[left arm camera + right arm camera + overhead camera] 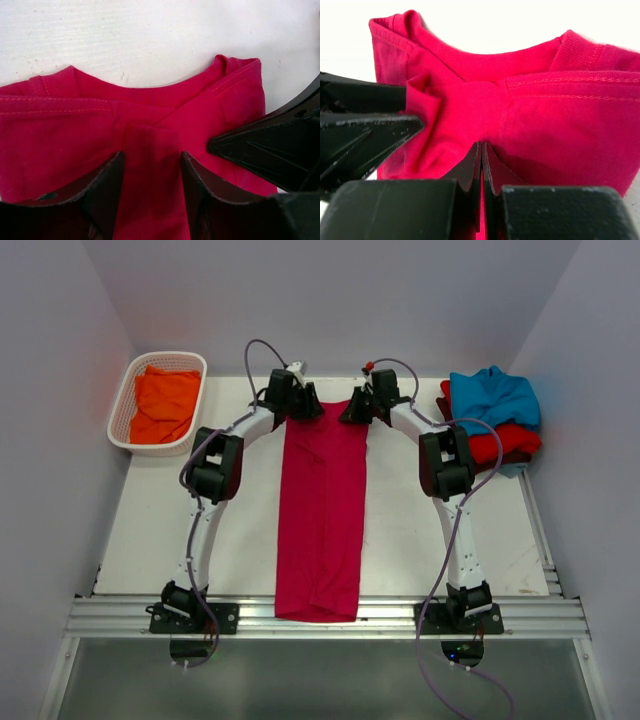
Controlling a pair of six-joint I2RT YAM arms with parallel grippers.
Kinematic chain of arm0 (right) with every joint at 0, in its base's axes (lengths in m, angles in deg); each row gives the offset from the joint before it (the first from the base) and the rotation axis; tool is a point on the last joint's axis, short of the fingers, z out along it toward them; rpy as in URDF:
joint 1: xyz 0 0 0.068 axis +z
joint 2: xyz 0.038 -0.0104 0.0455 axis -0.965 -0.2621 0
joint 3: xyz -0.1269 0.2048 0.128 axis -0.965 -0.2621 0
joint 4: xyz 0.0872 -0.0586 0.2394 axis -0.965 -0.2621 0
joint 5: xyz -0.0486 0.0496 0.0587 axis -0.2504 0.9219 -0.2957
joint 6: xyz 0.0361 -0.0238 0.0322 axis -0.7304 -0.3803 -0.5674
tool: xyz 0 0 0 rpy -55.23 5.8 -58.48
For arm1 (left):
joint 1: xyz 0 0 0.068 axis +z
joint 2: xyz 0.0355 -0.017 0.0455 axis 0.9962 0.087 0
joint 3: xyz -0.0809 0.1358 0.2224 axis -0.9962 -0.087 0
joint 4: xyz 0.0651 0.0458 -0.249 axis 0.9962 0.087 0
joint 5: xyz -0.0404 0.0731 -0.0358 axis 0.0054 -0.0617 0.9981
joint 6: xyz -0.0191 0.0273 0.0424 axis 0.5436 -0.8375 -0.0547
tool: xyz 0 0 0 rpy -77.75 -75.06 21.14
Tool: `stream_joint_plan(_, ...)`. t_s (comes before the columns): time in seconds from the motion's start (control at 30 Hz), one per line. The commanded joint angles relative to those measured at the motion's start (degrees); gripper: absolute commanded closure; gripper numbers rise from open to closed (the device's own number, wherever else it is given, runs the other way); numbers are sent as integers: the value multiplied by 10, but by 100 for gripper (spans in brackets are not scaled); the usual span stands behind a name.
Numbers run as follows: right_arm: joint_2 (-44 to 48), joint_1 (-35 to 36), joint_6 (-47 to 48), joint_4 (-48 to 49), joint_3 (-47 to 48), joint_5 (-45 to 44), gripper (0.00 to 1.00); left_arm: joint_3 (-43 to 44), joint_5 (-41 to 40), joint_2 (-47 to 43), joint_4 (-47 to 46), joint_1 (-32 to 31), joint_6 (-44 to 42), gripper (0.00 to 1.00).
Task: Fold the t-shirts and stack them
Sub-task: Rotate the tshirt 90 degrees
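A crimson-pink t-shirt [322, 510] lies folded into a long narrow strip down the middle of the table, its near end over the front rail. Both grippers are at its far, collar end. My left gripper [302, 408] [151, 167] stands open, a raised ridge of the shirt [75, 140] between its fingers [105, 187]. My right gripper [358, 410] [482, 146] is shut on the shirt's cloth [560, 125], pink showing in the slit between its fingers. Each gripper's black fingers show at the edge of the other's wrist view.
A white lattice basket [125, 400] at the back left holds an orange t-shirt [165, 400]. At the back right is a pile with a teal-blue t-shirt [492, 395] on a red one [505, 445] over a maroon one. The metal rail [520, 615] runs along the near edge.
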Motion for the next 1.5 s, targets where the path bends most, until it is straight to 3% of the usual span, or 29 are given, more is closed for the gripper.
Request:
stream_joint_plan(0.0, -16, -11, 29, -93, -16, -46, 100, -41, -32, -32, 25, 4, -22, 45)
stream_joint_plan(0.23, -17, -12, 30, -94, -15, -49, 100, -16, -75, -33, 78, 3, -32, 45)
stream_joint_plan(0.4, -20, -11, 29, -94, -14, -46, 100, -59, -52, -46, 25, 4, -34, 49)
stream_joint_plan(0.5, -19, -12, 30, -95, -15, -48, 100, -24, -2, -11, 29, 4, -25, 67)
stream_joint_plan(0.53, -18, -12, 30, -95, -16, -49, 100, -19, 24, -5, 22, 4, -23, 84)
stream_joint_plan(0.6, -16, -12, 32, -96, -16, -51, 100, -16, 43, 7, 7, 4, -16, 100)
stream_joint_plan(0.9, -19, -12, 32, -96, -16, -51, 100, -37, 20, -39, -10, 6, -29, 100)
stream_joint_plan(1.1, -23, -13, 32, -97, -16, -48, 100, -11, -108, -99, 77, 9, -50, 100)
stream_joint_plan(1.47, -20, -14, 32, -99, -15, -49, 100, 12, -195, -145, 146, 36, -60, 100)
